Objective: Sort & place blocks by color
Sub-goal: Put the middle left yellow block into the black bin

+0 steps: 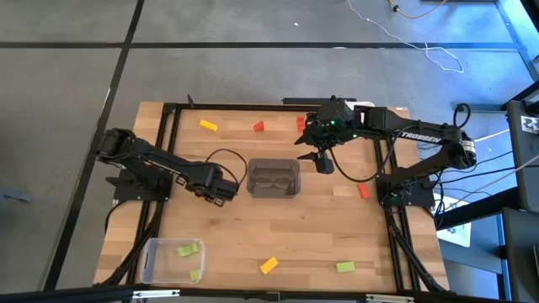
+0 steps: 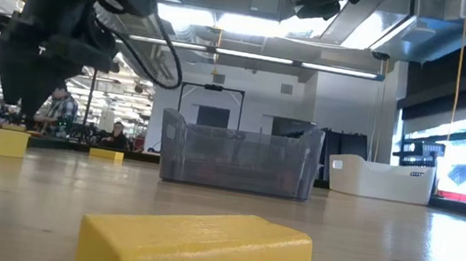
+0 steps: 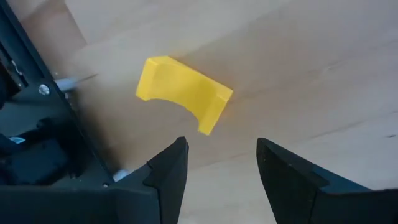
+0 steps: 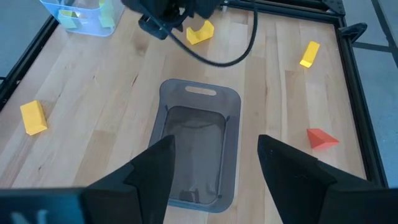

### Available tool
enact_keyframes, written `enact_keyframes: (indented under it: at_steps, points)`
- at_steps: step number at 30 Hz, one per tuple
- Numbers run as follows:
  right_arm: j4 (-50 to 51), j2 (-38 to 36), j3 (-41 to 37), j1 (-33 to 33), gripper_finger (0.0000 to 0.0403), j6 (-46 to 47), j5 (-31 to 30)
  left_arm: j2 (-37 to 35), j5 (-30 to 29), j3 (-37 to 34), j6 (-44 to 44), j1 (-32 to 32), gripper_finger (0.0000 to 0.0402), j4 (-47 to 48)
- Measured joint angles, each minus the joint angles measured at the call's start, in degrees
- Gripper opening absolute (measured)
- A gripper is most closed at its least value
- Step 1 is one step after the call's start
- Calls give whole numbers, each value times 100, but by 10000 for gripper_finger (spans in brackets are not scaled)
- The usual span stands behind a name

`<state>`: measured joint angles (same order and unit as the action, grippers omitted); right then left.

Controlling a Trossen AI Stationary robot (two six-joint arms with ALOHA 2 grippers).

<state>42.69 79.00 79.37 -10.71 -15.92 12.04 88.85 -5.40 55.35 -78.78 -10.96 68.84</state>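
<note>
A yellow arch-shaped block (image 3: pixel 183 93) lies on the wooden table just beyond my left gripper (image 3: pixel 221 146), which points down, open, with nothing between its fingers. The right wrist view shows this block (image 4: pixel 200 31) beside that gripper (image 4: pixel 163 20). My right gripper (image 4: pixel 214 143) hangs open above the far end of the grey bin (image 1: pixel 272 178). More yellow blocks (image 1: pixel 208 125) (image 1: pixel 269 265), red blocks (image 1: pixel 258 127) (image 1: pixel 364 191) and a green block (image 1: pixel 345 267) lie scattered on the table. The clear bin (image 1: pixel 150 263) at the near left holds green blocks (image 1: pixel 189 249).
A black frame (image 1: pixel 168 151) runs along the table's sides and back. A cable (image 1: pixel 223 156) loops from the left arm toward the grey bin. At the table's far edge stands a white tub (image 2: pixel 379 178). A yellow block lies between the grey bin and the near edge.
</note>
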Motion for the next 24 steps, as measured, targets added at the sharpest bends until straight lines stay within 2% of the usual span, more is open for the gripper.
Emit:
enact_keyframes:
  at_steps: [8,17,24]
  points:
    - [1,0,0,1,229,1,4,330,-250,0,203,-9,182,-72]
    - [5,0,0,1,229,1,6,552,-261,-12,293,15,183,-155]
    - [4,0,0,1,229,-37,6,545,-96,-406,284,15,183,-554]
